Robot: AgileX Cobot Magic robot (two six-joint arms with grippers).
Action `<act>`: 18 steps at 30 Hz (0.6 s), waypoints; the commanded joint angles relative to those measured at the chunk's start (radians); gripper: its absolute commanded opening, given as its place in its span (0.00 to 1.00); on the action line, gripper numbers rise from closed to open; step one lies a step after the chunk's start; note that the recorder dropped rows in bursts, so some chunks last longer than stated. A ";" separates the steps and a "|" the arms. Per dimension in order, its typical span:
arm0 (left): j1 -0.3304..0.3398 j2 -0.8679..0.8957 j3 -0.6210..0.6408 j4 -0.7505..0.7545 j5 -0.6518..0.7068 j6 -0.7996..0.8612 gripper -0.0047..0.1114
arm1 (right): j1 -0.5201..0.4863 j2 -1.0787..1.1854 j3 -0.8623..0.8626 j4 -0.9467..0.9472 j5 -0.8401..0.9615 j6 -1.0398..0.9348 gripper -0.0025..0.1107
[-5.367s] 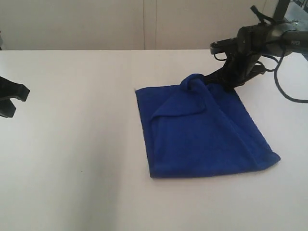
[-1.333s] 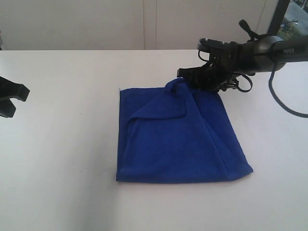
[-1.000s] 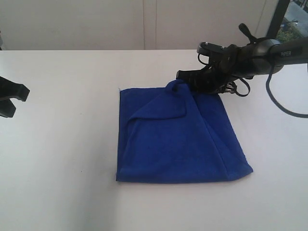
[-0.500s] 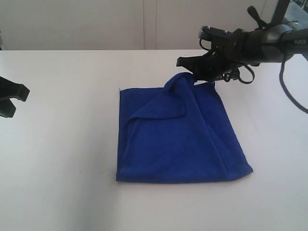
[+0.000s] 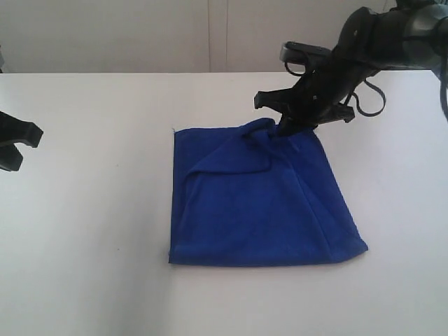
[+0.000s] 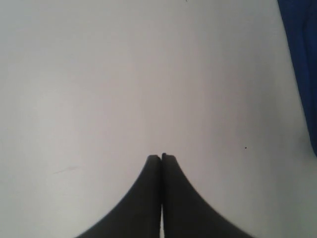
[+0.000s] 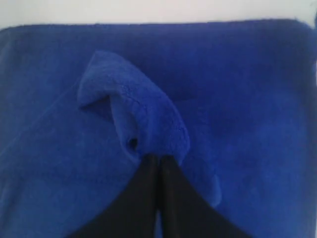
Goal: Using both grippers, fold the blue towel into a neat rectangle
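Towel (image 5: pixel 259 203) fold is pinched by closed right gripper (image 5: pixel 283 129) toward table's (image 5: pixel 105 245) far edge; left gripper (image 6: pixel 162 157) is closed, empty.

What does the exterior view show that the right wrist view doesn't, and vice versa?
Exterior only: the towel's whole outline on the table, and the left claw at the view's left edge, well apart from the towel. Right wrist only: a close-up of the raised fold bunched at the tips of the right claw, jaws together. Both: the towel, and the right claw pinching a bunched fold along its far side.
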State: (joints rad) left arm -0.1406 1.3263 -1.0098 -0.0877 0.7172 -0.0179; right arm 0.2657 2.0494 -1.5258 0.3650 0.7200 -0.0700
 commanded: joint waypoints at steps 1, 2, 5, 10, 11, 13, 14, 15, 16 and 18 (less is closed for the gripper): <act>-0.001 -0.011 0.003 -0.013 0.009 0.000 0.04 | 0.039 -0.012 0.002 0.004 0.024 -0.014 0.02; -0.001 -0.011 0.003 -0.013 0.009 0.000 0.04 | 0.047 -0.011 0.002 0.002 0.008 -0.014 0.02; -0.001 -0.011 0.003 -0.013 0.009 0.000 0.04 | 0.053 -0.001 0.002 0.002 -0.003 -0.012 0.05; -0.001 -0.011 0.003 -0.013 0.009 0.000 0.04 | 0.051 -0.004 0.002 -0.011 -0.058 -0.004 0.27; -0.001 -0.011 0.003 -0.013 0.009 0.000 0.04 | 0.051 -0.013 0.001 -0.043 -0.068 -0.004 0.27; -0.001 -0.011 0.003 -0.013 0.009 0.000 0.04 | 0.051 -0.040 0.001 -0.168 -0.063 -0.004 0.27; -0.001 -0.011 0.003 -0.013 0.009 0.000 0.04 | 0.051 -0.057 0.001 -0.231 -0.046 -0.004 0.27; -0.001 -0.011 0.003 -0.013 0.009 0.000 0.04 | 0.051 -0.075 0.001 -0.282 -0.016 -0.004 0.27; -0.001 -0.011 0.003 -0.013 0.009 0.000 0.04 | 0.051 -0.083 0.001 -0.312 0.008 -0.004 0.27; -0.001 -0.011 0.003 -0.013 0.009 0.000 0.04 | 0.051 -0.086 0.001 -0.342 0.065 -0.008 0.27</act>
State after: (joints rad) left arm -0.1406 1.3263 -1.0098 -0.0877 0.7172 -0.0179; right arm 0.3188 1.9820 -1.5258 0.0895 0.7168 -0.0700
